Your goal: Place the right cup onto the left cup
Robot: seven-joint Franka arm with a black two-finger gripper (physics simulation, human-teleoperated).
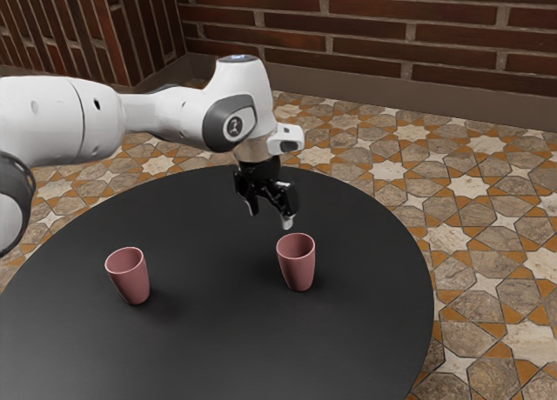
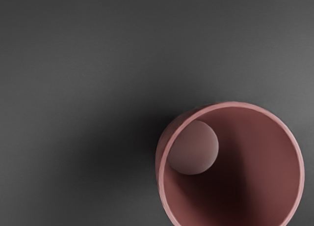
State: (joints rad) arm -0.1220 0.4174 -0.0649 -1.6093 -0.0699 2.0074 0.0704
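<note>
My gripper [image 1: 271, 212] hangs fingers-down above the table, open, with nothing between its fingers. Just below it and a little toward the exterior view's right stands a pink cup [image 1: 298, 264], upright, clear of the fingertips. A matching pink cup [image 1: 131, 278] stands upright toward the exterior view's left, well away from the gripper. The wrist view looks down into the mouth of a pink cup [image 2: 265, 157], whose round bottom and inner wall are visible.
Both cups rest on a round black table [image 1: 218, 330], a wide stretch of its top lying between them. Its curved edge runs beyond the cup at the exterior view's right. Patterned floor and a brick wall [image 1: 365, 22] lie behind.
</note>
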